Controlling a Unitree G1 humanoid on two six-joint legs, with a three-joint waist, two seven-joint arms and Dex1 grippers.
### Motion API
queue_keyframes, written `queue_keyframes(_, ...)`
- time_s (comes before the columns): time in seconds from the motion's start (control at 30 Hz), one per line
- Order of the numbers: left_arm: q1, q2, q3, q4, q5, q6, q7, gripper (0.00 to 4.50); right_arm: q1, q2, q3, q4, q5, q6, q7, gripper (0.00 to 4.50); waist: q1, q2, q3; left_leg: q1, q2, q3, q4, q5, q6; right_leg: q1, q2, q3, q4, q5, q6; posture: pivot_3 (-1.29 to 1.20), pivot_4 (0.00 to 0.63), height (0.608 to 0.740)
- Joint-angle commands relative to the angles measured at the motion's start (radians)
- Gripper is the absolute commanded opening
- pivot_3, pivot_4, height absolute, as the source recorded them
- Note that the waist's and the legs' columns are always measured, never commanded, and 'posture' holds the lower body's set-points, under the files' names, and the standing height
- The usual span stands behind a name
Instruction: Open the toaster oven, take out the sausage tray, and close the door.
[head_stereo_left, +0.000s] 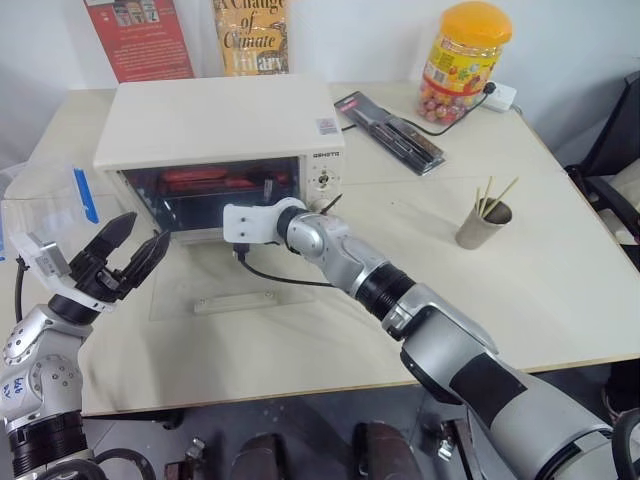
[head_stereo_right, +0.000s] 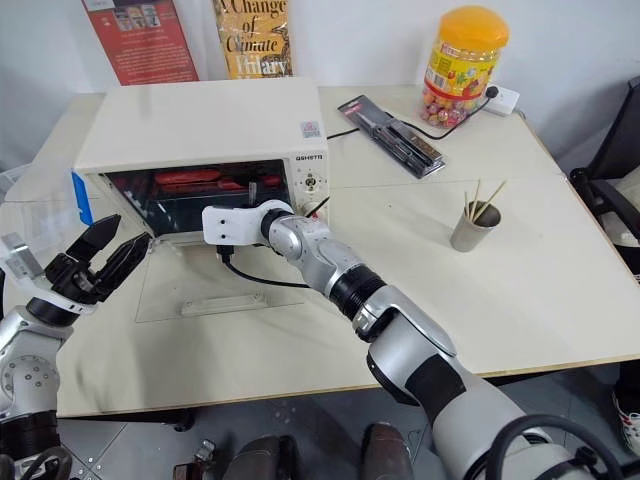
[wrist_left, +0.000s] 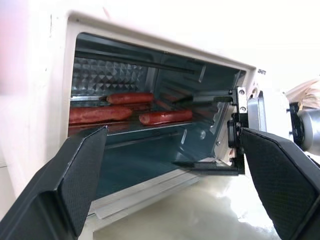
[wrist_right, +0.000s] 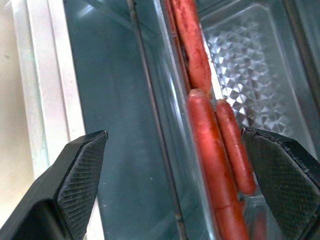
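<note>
Glass door: lies folded flat on the table in front of the toaster oven, lower centre-left of the head views, its white bar handle toward the robot; the cavity is therefore clear for reaching in.
Sausage tray: sits inside the oven on its rack, red sausages lying lengthwise; not yet withdrawn.
Right gripper: fingers spread wide, empty, aimed into the oven mouth at centre frame, judged to be lining up on the tray edge.
Left gripper: fingers apart, holding nothing, beside the oven's left front corner at left of frame, judged to be standing clear of the door.
Left wrist view: shows the open cavity, rack and the right gripper at the opening.
Right wrist view: shows the sausages close up.
Head views: show the door flat and the candy jar upper right.
</note>
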Motion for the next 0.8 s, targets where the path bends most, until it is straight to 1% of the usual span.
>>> queue_keyframes(0.03, -0.023, 0.002, 0.003, -0.009, -0.005, -0.024, 0.01, 4.5, -0.058, 0.025, -0.034, 0.049, -0.007, -0.014, -0.029, 3.64, 0.0, 0.0, 0.0, 0.0, 0.0, 0.0, 0.0, 0.0, 0.0, 0.0, 0.0, 0.0, 0.0, 0.0, 0.0, 0.0, 0.15, 0.74)
queue_keyframes(0.17, -0.037, 0.001, -0.004, 0.001, 0.002, -0.03, 0.014, 4.5, -0.081, 0.035, -0.044, 0.098, -0.014, -0.016, -0.045, 2.28, 0.0, 0.0, 0.0, 0.0, 0.0, 0.0, 0.0, 0.0, 0.0, 0.0, 0.0, 0.0, 0.0, 0.0, 0.0, 0.0, 0.15, 0.74)
queue_keyframes(0.2, -0.04, 0.0, -0.004, 0.004, 0.002, -0.031, 0.016, 4.5, -0.085, 0.037, -0.047, 0.105, -0.015, -0.014, -0.05, 2.03, 0.0, 0.0, 0.0, 0.0, 0.0, 0.0, 0.0, 0.0, 0.0, 0.0, 0.0, 0.0, 0.0, 0.0, 0.0, 0.0, 0.15, 0.74)
queue_keyframes(0.37, -0.051, 0.002, -0.013, 0.009, 0.004, -0.031, 0.019, 4.5, -0.092, 0.038, -0.048, 0.116, -0.029, -0.018, -0.06, 0.19, 0.001, 0.0, 0.0, 0.0, 0.0, 0.0, 0.0, 0.0, 0.0, 0.0, 0.0, 0.0, 0.0, 0.0, 0.0, 0.0, 0.15, 0.74)
queue_keyframes(0.4, -0.053, 0.002, -0.014, 0.01, 0.002, -0.03, 0.02, 4.5, -0.093, 0.038, -0.048, 0.115, -0.033, -0.019, -0.062, 0.04, 0.001, 0.0, 0.0, 0.0, 0.0, 0.0, 0.0, 0.0, 0.0, 0.0, 0.0, 0.0, 0.0, 0.0, 0.0, 0.0, 0.15, 0.74)
queue_keyframes(0.63, -0.082, 0.014, -0.023, 0.012, -0.019, 0.004, 0.022, 4.5, -0.09, 0.029, -0.049, 0.076, -0.06, -0.023, -0.067, 0.04, 0.0, 0.0, 0.0, 0.0, 0.0, 0.0, 0.0, 0.0, 0.0, 0.0, 0.0, 0.0, 0.0, 0.0, 0.0, 0.0, 0.15, 0.74)
queue_keyframes(0.8, -0.121, 0.034, -0.023, 0.045, -0.019, 0.024, 0.009, 4.5, -0.064, 0.011, -0.042, 0.004, -0.085, -0.02, -0.059, 0.04, 0.001, 0.0, 0.0, 0.0, 0.0, 0.0, -0.001, 0.0, 0.0, 0.0, 0.0, 0.0, 0.0, 0.0, 0.0, 0.0, 0.15, 0.74)
